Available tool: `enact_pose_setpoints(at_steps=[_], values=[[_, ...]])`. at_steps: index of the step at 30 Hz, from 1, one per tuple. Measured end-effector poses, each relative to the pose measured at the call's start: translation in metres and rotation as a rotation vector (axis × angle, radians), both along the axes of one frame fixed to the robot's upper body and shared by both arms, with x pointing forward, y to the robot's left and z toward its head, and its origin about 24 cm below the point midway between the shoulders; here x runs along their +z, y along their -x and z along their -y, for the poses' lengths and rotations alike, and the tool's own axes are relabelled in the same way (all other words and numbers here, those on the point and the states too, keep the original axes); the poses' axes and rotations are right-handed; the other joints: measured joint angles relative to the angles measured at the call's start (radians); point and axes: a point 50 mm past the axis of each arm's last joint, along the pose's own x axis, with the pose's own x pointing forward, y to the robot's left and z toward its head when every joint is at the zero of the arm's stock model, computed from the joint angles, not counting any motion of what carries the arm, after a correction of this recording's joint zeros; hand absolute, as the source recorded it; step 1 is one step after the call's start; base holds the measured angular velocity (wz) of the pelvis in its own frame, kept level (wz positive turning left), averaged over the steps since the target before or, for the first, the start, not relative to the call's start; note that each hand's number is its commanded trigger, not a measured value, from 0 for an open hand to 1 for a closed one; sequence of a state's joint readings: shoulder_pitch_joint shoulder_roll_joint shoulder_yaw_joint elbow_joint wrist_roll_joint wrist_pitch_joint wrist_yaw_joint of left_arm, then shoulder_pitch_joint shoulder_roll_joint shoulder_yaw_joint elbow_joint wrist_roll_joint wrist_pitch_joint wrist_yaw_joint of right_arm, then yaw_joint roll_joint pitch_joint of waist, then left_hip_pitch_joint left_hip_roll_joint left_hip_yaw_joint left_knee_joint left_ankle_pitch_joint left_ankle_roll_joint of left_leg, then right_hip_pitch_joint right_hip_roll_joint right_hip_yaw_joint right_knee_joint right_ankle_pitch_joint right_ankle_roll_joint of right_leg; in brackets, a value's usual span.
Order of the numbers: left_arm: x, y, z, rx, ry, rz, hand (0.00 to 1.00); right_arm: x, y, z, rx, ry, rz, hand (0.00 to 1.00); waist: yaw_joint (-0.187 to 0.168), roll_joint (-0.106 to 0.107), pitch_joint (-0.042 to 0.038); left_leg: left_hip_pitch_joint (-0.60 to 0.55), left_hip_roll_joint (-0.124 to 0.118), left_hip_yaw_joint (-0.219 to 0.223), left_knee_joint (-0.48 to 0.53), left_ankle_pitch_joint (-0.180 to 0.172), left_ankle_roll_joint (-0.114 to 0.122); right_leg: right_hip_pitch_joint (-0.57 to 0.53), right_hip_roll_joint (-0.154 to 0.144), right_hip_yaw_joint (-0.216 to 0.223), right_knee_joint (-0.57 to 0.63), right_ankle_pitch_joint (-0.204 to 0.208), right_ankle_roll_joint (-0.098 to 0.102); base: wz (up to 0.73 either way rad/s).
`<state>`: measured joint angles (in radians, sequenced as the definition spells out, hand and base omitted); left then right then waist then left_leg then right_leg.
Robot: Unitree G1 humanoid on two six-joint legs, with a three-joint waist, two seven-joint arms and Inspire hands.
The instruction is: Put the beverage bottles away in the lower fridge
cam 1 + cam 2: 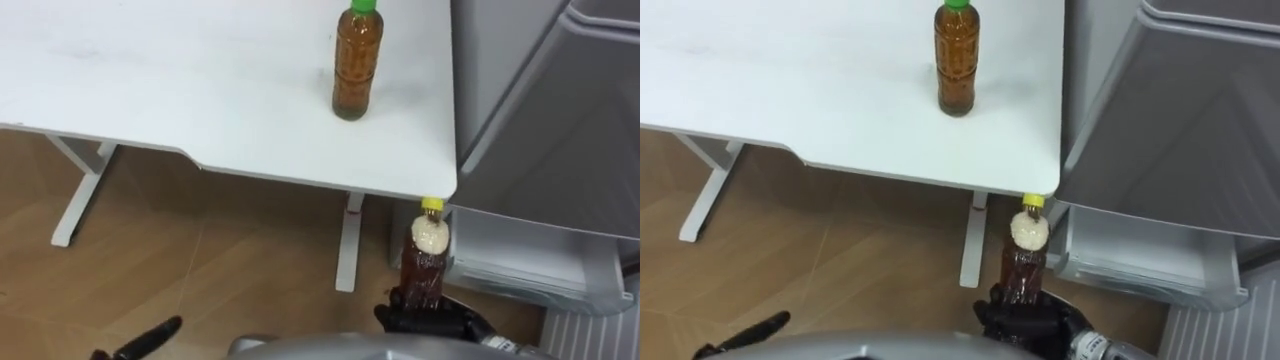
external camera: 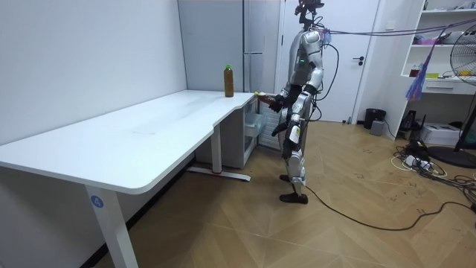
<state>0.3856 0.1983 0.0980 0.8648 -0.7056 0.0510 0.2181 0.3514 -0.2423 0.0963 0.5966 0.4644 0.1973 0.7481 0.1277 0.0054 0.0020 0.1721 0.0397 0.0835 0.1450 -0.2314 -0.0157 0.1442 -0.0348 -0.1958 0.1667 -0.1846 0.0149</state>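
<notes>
A brown drink bottle with a green cap (image 1: 356, 65) stands upright on the white table (image 1: 180, 90), near its right end. A second brown bottle with a yellow cap (image 1: 424, 255) is held tilted below the table's front right corner, with my right hand (image 1: 425, 322) shut round its lower part. The grey fridge (image 1: 560, 120) stands just right of the table, and its lower drawer (image 1: 535, 265) is pulled out beside the held bottle. My left hand (image 1: 140, 343) hangs low at the lower left, fingers straight and holding nothing. In the room view I stand at the table's end, facing the fridge (image 2: 223, 45).
White table legs (image 1: 348, 250) stand on the wooden floor under the table's edge, close to the left of the held bottle. The fridge's upper door (image 1: 1180, 120) hangs over the open drawer. Behind me are a white door and shelves (image 2: 446, 67).
</notes>
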Motion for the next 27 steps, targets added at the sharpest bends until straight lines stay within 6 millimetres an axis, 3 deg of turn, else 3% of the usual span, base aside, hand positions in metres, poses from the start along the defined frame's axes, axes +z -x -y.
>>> enact_pose_setpoints(at_steps=[3,8,15,27], values=[[-0.007,0.016,0.010,0.011,0.065,-0.060,0.00,-0.007,0.003,0.004,-0.115,0.005,-0.047,1.00,-0.020,-0.002,-0.0043,-0.003,0.001,-0.001,0.008,0.000,0.000,-0.008,0.000,0.001,0.000,0.000,0.000,0.00],[-0.008,0.024,0.017,-0.007,0.121,-0.055,0.00,-0.020,0.015,0.019,-0.329,0.047,-0.153,1.00,-0.025,-0.001,-0.0057,-0.004,0.000,0.000,0.008,0.000,0.000,-0.009,0.000,0.000,0.000,0.000,0.000,0.00],[-0.009,0.016,0.018,-0.026,0.148,-0.014,0.00,-0.031,0.029,0.035,-0.484,0.195,-0.274,1.00,-0.071,0.004,-0.0031,-0.005,0.000,0.013,0.009,0.000,0.000,-0.016,0.001,0.011,-0.003,0.000,0.000,-0.05],[-0.014,0.021,0.027,-0.052,0.179,-0.062,0.00,-0.041,0.050,0.031,-0.788,0.192,-0.424,1.00,-0.096,0.000,0.0006,-0.008,0.001,0.025,0.007,0.000,0.000,-0.025,0.003,0.029,0.001,-0.002,0.001,-0.03]])
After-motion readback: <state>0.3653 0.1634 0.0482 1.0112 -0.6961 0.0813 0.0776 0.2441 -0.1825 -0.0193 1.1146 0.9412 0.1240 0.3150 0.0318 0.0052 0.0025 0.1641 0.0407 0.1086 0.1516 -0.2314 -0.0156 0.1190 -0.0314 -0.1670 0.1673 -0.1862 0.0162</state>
